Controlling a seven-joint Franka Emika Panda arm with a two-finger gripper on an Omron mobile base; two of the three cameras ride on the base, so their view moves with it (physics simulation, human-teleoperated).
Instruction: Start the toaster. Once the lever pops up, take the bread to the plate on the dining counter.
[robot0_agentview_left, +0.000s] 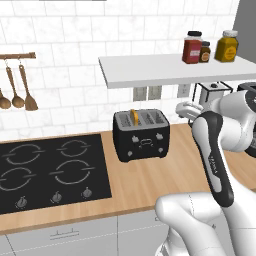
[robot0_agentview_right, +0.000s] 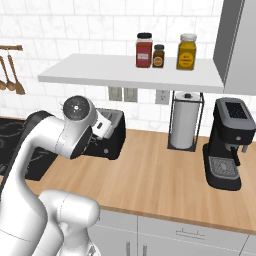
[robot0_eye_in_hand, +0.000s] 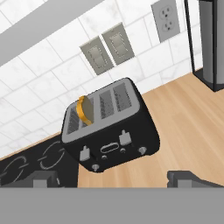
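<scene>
The glossy black toaster (robot0_agentview_left: 141, 136) stands on the wood worktop against the tiled wall. The bread (robot0_agentview_left: 133, 116) pokes up from a left slot, and its golden crust (robot0_eye_in_hand: 85, 109) shows in the hand view. Both front levers (robot0_eye_in_hand: 124, 137) sit high on the toaster (robot0_eye_in_hand: 111, 131). My gripper (robot0_eye_in_hand: 114, 180) is open, with its fingertips (robot0_eye_in_hand: 41, 179) far apart and nothing between them. It hovers above and to the right of the toaster (robot0_agentview_right: 114, 134), clear of it. The plate and the dining counter are out of view.
A black hob (robot0_agentview_left: 50, 170) lies left of the toaster. A white shelf (robot0_agentview_right: 130, 72) with three jars hangs above. To the right stand a paper towel holder (robot0_agentview_right: 185, 121) and a black coffee machine (robot0_agentview_right: 227, 145). Wooden utensils (robot0_agentview_left: 17, 90) hang at the far left.
</scene>
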